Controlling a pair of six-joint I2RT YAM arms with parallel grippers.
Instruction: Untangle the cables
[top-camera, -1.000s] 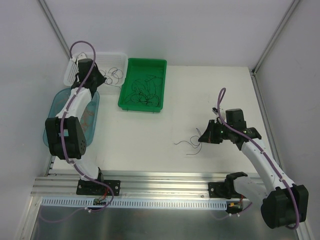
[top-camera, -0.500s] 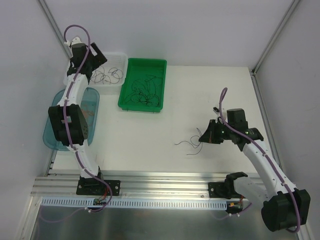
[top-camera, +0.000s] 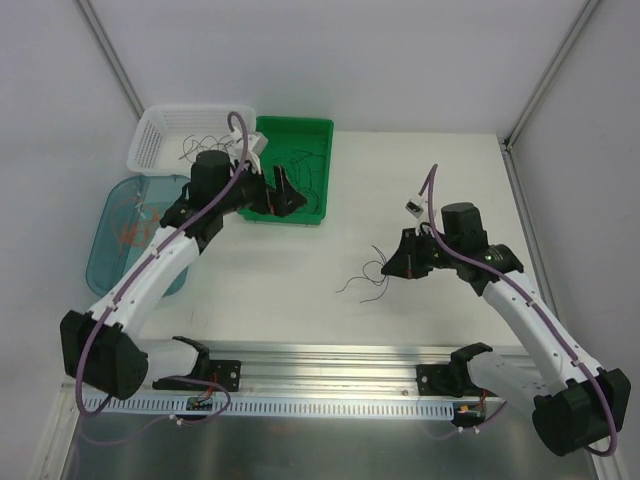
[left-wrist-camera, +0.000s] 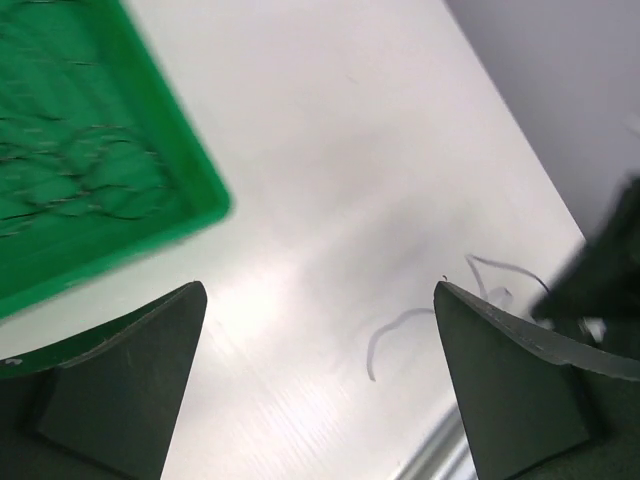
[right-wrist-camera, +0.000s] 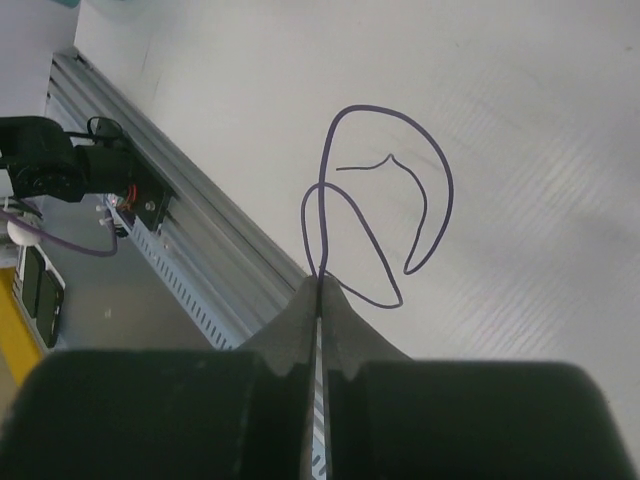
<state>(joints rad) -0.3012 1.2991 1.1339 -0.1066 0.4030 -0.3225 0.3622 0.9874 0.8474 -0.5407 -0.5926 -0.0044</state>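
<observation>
No writing, number, brand or sign can be read in any view. The small white tag (top-camera: 415, 207) by the right arm (top-camera: 520, 305) is too small to make out.

I swung the left gripper (top-camera: 288, 192) from the white basket (top-camera: 145, 135) over the green tray (top-camera: 327, 165); the right gripper (top-camera: 390, 268) raised its cable (top-camera: 364, 284).

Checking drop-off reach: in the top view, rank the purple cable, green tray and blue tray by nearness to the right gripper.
1. Purple cable: pinched in the right gripper, trailing to its left.
2. Green tray: farther back and to the left.
3. Blue tray: at the table's far left edge.
</observation>
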